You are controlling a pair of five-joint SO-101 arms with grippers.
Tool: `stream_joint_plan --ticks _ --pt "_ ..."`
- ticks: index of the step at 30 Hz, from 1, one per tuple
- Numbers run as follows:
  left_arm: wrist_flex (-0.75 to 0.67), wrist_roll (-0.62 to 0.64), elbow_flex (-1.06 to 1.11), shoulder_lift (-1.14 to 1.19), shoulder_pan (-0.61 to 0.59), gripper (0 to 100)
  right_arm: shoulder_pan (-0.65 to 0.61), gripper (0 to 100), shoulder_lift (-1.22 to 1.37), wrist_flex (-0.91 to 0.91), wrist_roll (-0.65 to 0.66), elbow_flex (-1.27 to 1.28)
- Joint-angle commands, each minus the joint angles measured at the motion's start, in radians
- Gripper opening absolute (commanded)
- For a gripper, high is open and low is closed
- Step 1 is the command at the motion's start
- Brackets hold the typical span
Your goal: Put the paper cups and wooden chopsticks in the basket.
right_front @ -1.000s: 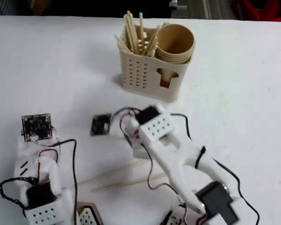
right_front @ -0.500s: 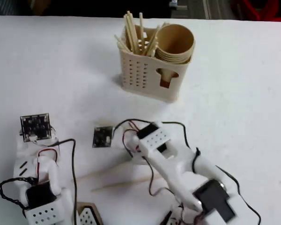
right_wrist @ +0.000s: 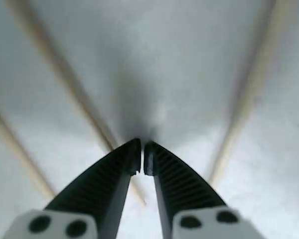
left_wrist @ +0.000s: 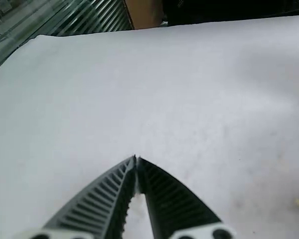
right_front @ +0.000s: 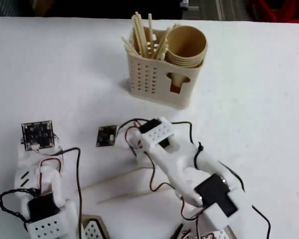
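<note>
The basket (right_front: 154, 82) stands toward the far side of the table (right_front: 65, 74). It holds a stack of cups (right_front: 187, 47) at one end and a bundle of chopsticks (right_front: 142, 32) standing up at the other.

Nearer the arms, well apart from the basket, loose chopsticks (right_front: 114, 179) lie flat on the table, their ends sticking out from under the right arm (right_front: 184, 164), which leans over them.

The right gripper (right_wrist: 142, 155) points down at the table with its jaws pinched almost together, just a sliver of gap at the tips, and nothing held between them. The nearest stick (right_wrist: 74, 94) runs slantwise right under those tips, passing beneath one finger. Whether the tips touch it I cannot tell. Two more sticks (right_wrist: 249, 99) lie on either side of the gripper, clear of it.

The left arm (right_front: 40, 199) sits folded back at the near corner. The left gripper (left_wrist: 136, 159) is clenched, tips meeting, with bare table under it and nothing in its grasp.
</note>
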Motion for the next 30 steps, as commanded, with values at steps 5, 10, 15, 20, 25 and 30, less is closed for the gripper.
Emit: stream_joint_plan --ticks 5,10,15,20,25,30 --pt "-0.025 -0.008 -0.005 -0.010 -0.007 2 0.030 10.2 -0.288 0.182 0.003 0.017" --pt "-0.031 -0.008 0.002 -0.010 -0.004 2 -0.019 15.2 -0.381 0.130 0.003 0.152" --pt "-0.031 -0.008 0.002 -0.010 -0.004 2 -0.105 15.2 -0.360 0.025 0.003 0.239" --pt "-0.031 -0.008 0.003 -0.010 -0.004 2 -0.110 15.2 -0.280 -0.090 0.003 0.238" --pt "-0.031 -0.008 0.003 -0.010 -0.005 2 -0.110 15.2 -0.182 -0.148 0.003 0.216" --pt "-0.031 -0.008 0.003 -0.010 -0.005 2 -0.113 13.1 -0.133 -0.114 0.008 0.176"
